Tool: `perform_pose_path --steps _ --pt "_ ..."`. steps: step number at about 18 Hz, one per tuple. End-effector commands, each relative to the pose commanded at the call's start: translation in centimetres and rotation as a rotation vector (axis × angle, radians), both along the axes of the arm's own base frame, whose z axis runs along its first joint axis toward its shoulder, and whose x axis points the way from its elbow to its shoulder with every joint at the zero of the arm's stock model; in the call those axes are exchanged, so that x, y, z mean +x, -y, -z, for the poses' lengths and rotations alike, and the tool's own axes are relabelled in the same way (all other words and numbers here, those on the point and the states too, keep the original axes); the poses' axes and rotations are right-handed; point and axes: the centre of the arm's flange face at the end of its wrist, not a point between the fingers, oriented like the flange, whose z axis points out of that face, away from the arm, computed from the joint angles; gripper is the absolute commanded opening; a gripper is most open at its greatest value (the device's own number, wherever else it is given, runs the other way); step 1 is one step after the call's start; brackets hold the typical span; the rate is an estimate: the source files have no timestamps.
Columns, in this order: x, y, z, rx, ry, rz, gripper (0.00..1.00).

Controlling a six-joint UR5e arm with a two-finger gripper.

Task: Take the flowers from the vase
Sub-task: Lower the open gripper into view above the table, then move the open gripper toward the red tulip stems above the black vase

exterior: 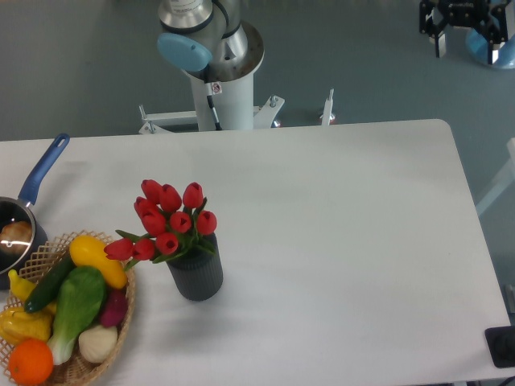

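Observation:
The flowers (167, 219), a bunch of red tulip buds with green leaves, stand in the vase (195, 276), a small dark grey ribbed cylinder on the left half of the white table (346, 241). The buds lean up and to the left, over the vase's rim. My gripper (460, 22) is a black shape at the top right corner of the view, beyond the table's far edge and far from the flowers. It holds nothing that I can see, and its jaws stand wide open.
A wicker basket (121, 322) of vegetables and fruit sits just left of the vase, at the table's front left. A steel saucepan (14, 233) with a blue handle lies at the left edge. The arm's base (217, 72) stands behind the table.

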Motion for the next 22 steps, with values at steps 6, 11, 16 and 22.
perform_pose_path --steps 6,11,16,22 --pt "0.2 -1.6 0.4 0.073 0.006 0.049 1.0" --pt "0.3 -2.1 1.4 0.214 0.051 0.011 1.0" --pt "0.9 -3.2 2.7 0.255 0.084 0.013 1.0" --pt "1.9 -5.4 4.0 0.311 0.134 0.017 1.0"
